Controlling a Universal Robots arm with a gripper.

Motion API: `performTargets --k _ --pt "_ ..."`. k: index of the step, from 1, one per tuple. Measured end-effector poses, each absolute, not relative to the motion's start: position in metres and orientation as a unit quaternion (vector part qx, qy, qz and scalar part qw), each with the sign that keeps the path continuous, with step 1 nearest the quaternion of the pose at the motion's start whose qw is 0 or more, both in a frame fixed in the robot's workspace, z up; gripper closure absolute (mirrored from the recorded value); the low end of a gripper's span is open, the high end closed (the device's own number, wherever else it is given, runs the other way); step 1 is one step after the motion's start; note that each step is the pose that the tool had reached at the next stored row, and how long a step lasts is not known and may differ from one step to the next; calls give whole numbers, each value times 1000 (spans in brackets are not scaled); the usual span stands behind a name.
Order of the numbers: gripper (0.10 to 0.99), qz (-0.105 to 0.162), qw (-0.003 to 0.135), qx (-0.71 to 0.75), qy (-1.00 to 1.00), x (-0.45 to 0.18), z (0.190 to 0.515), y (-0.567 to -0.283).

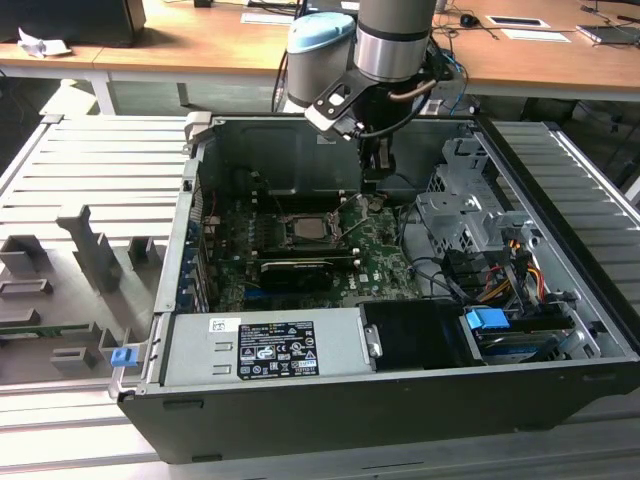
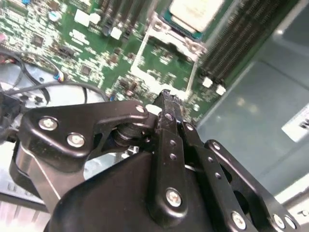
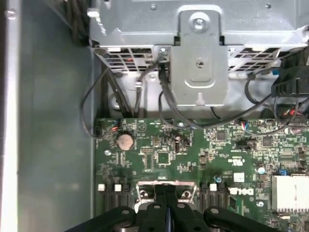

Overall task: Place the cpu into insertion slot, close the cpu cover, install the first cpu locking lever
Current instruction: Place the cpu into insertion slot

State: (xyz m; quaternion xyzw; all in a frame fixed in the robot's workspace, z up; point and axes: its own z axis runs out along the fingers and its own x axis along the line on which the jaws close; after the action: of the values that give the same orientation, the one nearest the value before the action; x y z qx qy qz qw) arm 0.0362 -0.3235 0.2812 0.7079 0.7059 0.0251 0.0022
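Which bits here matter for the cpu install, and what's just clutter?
In the job: cpu; cpu cover; gripper, shut, close to both.
Just lying about: power supply; drive cage; blue clip outside the case.

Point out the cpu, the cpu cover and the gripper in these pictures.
cpu point(image 2: 195, 12): second wrist view, on its silver-tan top.
cpu cover point(image 2: 178, 38): second wrist view, on the frame's metal edge beside the cpu.
gripper point(image 3: 165, 189): first wrist view, midway between its fingertips.

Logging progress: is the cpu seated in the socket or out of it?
Seated: in the exterior view the cpu lies flat inside the motherboard socket.
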Motion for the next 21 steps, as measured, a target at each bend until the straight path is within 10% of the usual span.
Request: performTargets --k 21 --pt "980 19 -2 697 717 30 248 -321"
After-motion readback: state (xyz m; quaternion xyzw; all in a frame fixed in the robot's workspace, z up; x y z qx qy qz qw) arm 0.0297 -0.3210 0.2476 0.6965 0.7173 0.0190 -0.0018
